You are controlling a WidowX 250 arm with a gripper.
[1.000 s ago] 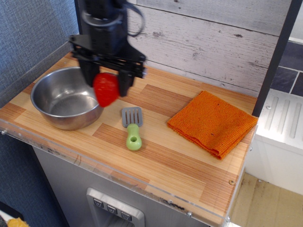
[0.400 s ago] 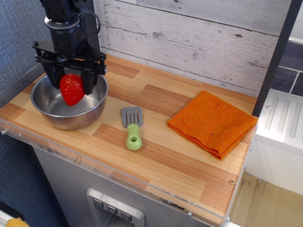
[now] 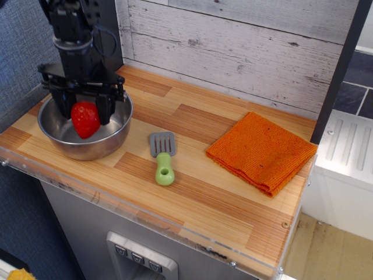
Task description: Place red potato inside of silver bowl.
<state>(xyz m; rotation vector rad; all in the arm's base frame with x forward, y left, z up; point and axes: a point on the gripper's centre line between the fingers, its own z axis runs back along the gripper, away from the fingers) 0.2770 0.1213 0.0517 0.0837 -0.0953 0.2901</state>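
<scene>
The red potato is a glossy red strawberry-shaped toy, pointed end down. It hangs between the black fingers of my gripper, which is shut on it. The silver bowl stands at the left end of the wooden counter. The gripper holds the toy over the inside of the bowl, low, with its tip near the bowl's floor. I cannot tell whether the tip touches the floor. The arm hides the bowl's far rim.
A spatula with a grey blade and green handle lies just right of the bowl. A folded orange cloth lies at the right. A plank wall runs behind the counter, whose front edge is close.
The gripper carried the red toy left from beside the bowl's right rim to over the bowl's inside, then lowered it slightly. It has stayed shut on the toy.
</scene>
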